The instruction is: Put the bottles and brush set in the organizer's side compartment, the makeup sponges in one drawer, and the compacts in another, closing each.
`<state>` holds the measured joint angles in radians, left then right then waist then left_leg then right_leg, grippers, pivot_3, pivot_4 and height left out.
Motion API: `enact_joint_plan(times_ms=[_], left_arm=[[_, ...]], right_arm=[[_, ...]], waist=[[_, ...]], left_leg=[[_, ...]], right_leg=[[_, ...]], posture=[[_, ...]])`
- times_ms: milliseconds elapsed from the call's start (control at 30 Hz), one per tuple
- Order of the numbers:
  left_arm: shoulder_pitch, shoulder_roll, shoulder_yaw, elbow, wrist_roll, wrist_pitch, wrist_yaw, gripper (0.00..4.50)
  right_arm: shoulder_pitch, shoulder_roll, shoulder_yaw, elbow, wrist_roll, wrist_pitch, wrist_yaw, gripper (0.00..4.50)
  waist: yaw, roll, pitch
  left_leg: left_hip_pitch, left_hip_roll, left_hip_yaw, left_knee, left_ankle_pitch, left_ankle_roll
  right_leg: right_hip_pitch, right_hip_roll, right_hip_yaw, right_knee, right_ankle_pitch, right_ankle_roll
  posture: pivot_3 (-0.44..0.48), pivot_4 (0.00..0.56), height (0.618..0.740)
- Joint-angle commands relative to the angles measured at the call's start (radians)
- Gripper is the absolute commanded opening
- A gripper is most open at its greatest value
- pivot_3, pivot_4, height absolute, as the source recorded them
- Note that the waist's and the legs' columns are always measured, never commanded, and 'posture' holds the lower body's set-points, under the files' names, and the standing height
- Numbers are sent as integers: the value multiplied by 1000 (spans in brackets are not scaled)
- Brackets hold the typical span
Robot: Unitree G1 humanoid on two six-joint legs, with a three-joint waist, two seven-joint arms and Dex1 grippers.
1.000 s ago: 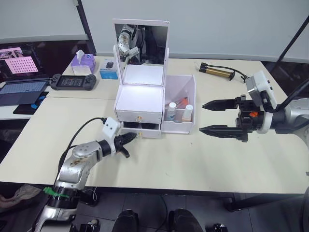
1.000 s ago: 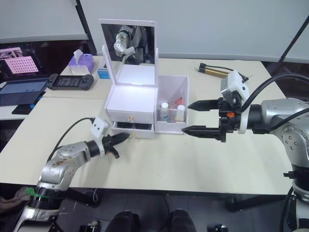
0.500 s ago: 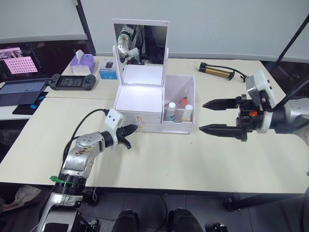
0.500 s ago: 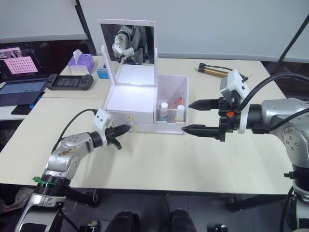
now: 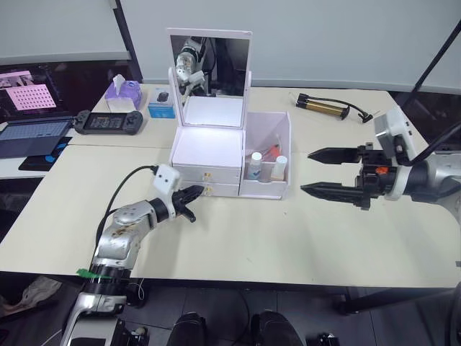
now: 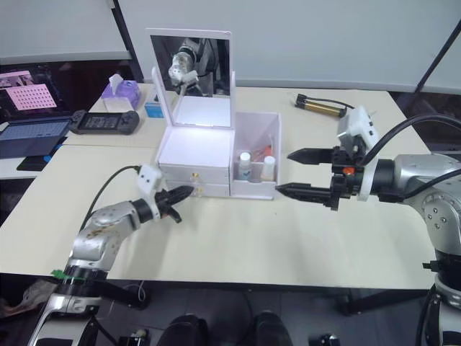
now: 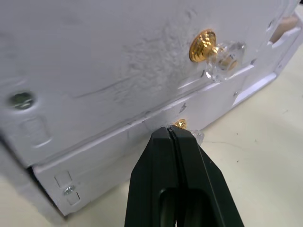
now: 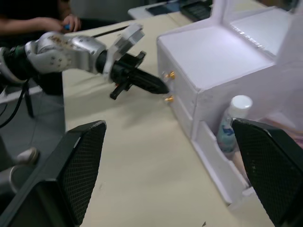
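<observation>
The white organizer [image 5: 209,153] stands mid-table with its mirror up and both drawers pushed in. Its side compartment [image 5: 282,144] holds two white-capped bottles [image 5: 253,166] and something red behind them; I cannot tell whether that is the brush set. My left gripper [image 5: 196,193] is shut, its tip right at the lower drawer's gold knob [image 7: 180,124], below the upper knob [image 7: 203,45]. My right gripper [image 5: 307,171] hangs open to the right of the compartment, holding nothing. The makeup sponges and compacts are out of view.
A laptop [image 5: 29,137], a game controller [image 5: 109,122], a purple tissue box [image 5: 122,94] and a small blue box [image 5: 162,104] lie on the far left. A gold pump with a hose [image 5: 324,107] lies at the back right. A person's hand [image 8: 66,21] rests beyond the table.
The lower drawer stood slightly open a second ago and is now flush; my left gripper moved in toward it. My right gripper drifted a little to the right.
</observation>
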<state>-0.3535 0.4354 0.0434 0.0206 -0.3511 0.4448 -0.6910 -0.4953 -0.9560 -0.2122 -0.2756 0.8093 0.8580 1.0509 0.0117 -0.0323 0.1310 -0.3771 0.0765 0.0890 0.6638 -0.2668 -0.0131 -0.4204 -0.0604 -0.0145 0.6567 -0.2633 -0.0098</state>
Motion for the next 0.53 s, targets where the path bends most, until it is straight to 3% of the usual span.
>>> enact_joint_plan(times_ms=[33,167,400,533], left_arm=[[67,69,112,-133,-91,33,-45,947],[135,151,205,-174,-113,10,-63,2202],[178,309,330,-75,-19,-70,-25,4465],[164,366,349,-11,-5,-81,-38,4465]], right_arm=[[45,-27,-66,50,-24,-2,-28,4500],[113,-8,-112,81,-56,-80,-30,4500],[278,85,-196,212,-154,-331,-11,4500],[317,132,-219,267,-221,-470,-45,4500]], waist=[[-1,0,0],[-2,0,0],[3,-1,0],[0,0,0]], left_leg=[[0,0,0,0,0,0],[1,0,0,-1,0,0],[1,0,4,-1,0,0],[2,0,5,-1,0,0]], right_leg=[[0,0,0,0,0,0],[-1,0,1,0,0,0],[1,0,-1,-1,-2,2],[0,0,0,-1,-2,3]], posture=[[0,150,689],[0,150,689],[0,150,689],[0,150,689]])
